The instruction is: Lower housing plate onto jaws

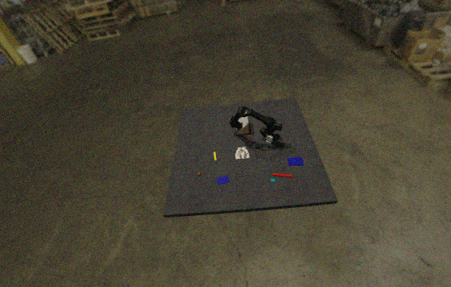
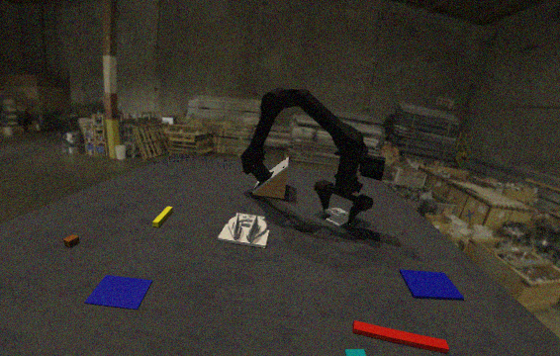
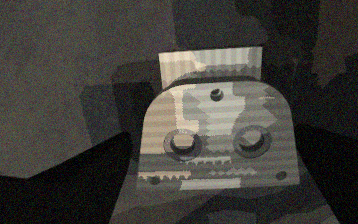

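The housing plate [image 1: 268,139] [image 2: 337,215] [image 3: 219,119] is pale, with a rounded far edge, two large round holes and several small ones. It lies on or just above a pale block [image 3: 172,62] that sticks out beyond its rounded edge. My gripper [image 2: 340,218] [image 3: 212,135] is open, with one dark finger on each side of the plate. The fingers are low, near the plate's height; whether either touches it is not clear. The white base [image 1: 237,156] [image 2: 228,237] stands apart, to the left of my gripper in the exterior view, with two upright jaws [image 2: 236,228] side by side on it.
A brown wedge [image 1: 244,130] [image 2: 275,187] with a white face stands by the arm's base. Two blue squares [image 2: 121,292] [image 2: 431,285], a red bar [image 1: 282,175] [image 2: 399,336], a yellow bar [image 1: 215,155] [image 2: 162,217], an orange block [image 2: 71,240] and a teal piece [image 1: 272,180] lie on the dark mat.
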`<action>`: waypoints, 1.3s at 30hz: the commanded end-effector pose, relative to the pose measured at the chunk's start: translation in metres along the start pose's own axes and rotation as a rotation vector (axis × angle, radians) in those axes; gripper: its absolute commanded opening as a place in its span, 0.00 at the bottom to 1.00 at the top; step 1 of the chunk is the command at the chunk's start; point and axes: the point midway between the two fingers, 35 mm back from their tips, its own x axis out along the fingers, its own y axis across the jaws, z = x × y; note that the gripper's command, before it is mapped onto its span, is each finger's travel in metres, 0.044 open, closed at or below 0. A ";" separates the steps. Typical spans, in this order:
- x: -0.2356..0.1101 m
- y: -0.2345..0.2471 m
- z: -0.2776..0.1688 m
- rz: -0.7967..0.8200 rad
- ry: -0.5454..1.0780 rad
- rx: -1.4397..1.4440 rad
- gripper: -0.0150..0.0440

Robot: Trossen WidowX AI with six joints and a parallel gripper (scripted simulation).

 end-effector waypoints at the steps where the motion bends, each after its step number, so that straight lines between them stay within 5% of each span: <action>1: 0.000 0.000 -0.001 -0.002 0.004 -0.004 1.00; 17: 0.000 0.000 0.000 0.000 0.000 0.000 0.85; 39: -0.033 -0.002 0.000 -0.002 0.000 -0.002 0.85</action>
